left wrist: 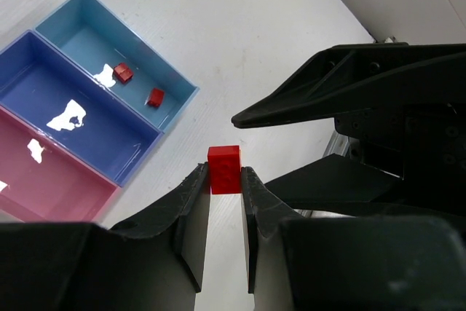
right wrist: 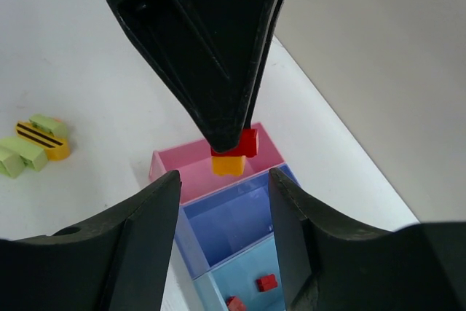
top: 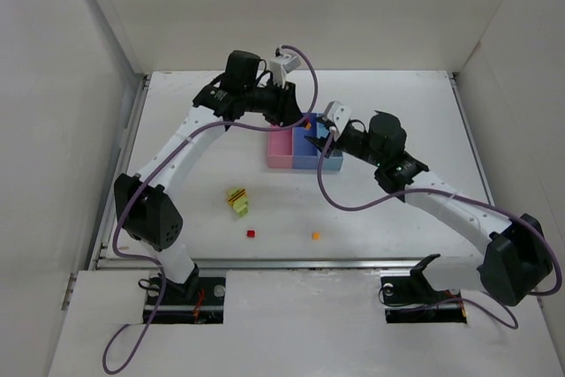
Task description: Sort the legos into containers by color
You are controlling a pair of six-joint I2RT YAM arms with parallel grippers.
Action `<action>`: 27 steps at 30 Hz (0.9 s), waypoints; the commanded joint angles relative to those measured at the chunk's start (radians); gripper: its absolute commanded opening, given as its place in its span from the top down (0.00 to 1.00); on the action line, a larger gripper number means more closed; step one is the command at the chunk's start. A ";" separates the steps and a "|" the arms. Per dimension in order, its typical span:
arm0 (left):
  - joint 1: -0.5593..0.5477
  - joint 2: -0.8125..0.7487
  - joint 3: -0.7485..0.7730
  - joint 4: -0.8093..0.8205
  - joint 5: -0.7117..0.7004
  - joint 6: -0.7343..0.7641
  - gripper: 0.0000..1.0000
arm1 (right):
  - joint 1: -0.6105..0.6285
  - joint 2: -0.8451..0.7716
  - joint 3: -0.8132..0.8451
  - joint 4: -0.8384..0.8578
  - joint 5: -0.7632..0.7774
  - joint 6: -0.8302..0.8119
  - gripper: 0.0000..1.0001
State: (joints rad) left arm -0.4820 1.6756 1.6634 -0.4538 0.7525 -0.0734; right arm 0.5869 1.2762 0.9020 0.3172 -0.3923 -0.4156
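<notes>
My left gripper (left wrist: pixel 225 178) is shut on a red lego (left wrist: pixel 224 169) and holds it in the air by the far end of the containers (top: pixel 305 163). In the right wrist view an orange lego (right wrist: pixel 228 164) shows right under that red lego (right wrist: pixel 248 141), seemingly stuck to it. The tray has a pink bin (right wrist: pixel 189 172), a blue-violet bin (right wrist: pixel 233 223) and a light blue bin (left wrist: pixel 87 41) that holds two red legos (left wrist: pixel 122 72). My right gripper (right wrist: pixel 224 231) is open and empty above the tray, close to my left gripper (top: pixel 300 121).
A yellow-green clump with stripes (top: pixel 237 201), a small red lego (top: pixel 251 234) and a small orange lego (top: pixel 315 236) lie on the white table (top: pixel 397 112) in front of the tray. White walls enclose the table.
</notes>
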 commanded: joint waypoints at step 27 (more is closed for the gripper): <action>0.008 -0.031 -0.010 0.046 0.047 -0.045 1.00 | 0.022 0.077 0.101 0.056 0.043 -0.005 0.60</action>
State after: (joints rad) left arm -0.4797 1.6756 1.6623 -0.4385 0.7670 -0.1112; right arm 0.5980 1.3426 0.9535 0.3222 -0.3405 -0.4259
